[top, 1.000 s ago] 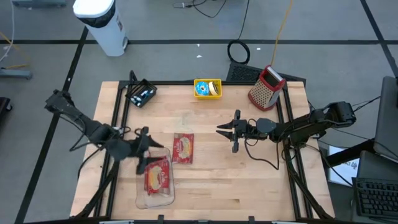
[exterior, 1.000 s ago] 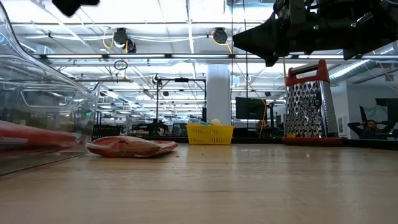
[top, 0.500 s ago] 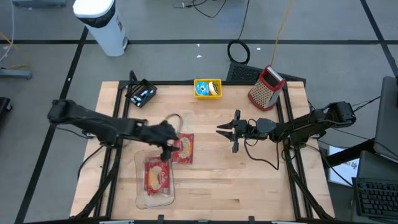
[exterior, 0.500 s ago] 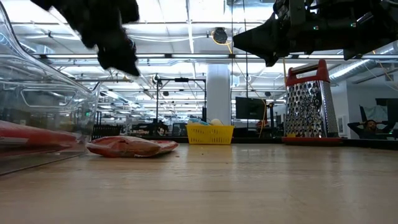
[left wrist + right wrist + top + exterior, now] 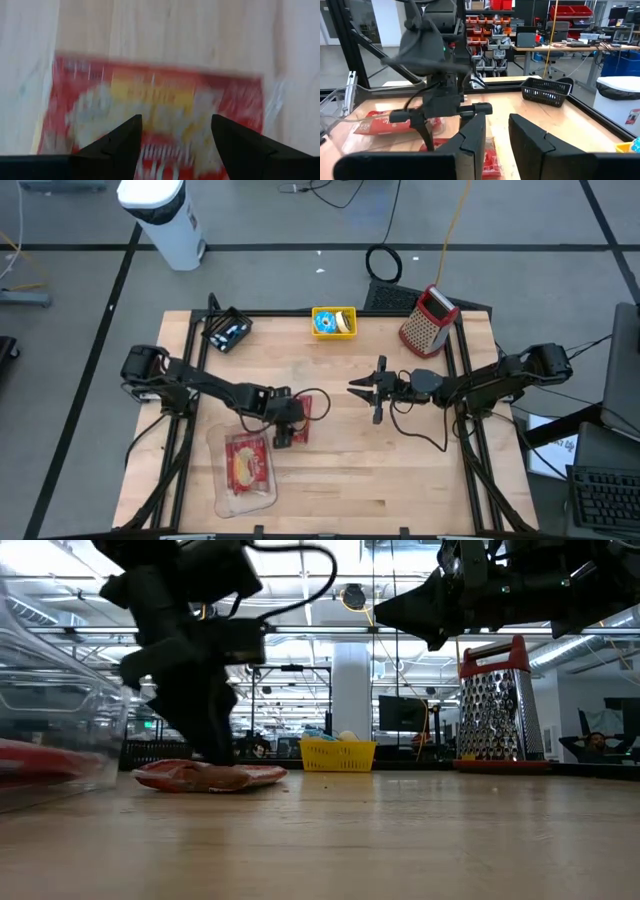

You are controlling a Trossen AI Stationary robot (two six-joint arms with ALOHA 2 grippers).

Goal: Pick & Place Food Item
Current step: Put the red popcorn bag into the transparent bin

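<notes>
Packet [image 5: 298,420], red, flat on the bare wood beside the clear tray [image 5: 232,498], which already holds a matching red packet [image 5: 247,466]. Long axis: runs toward and away from the table's far edge in the high view, across the gap between the fingers in the left wrist view. Left gripper [image 5: 283,430]: directly above this item, pointed steeply down, fingers [image 5: 120,142] spread apart over it, nothing grasped. Judged nearer arm by far; a short drop should seat the fingers. Right gripper [image 5: 377,392]: well apart toward the table's right, held level above the wood, fingers narrowly parted, empty.
</notes>
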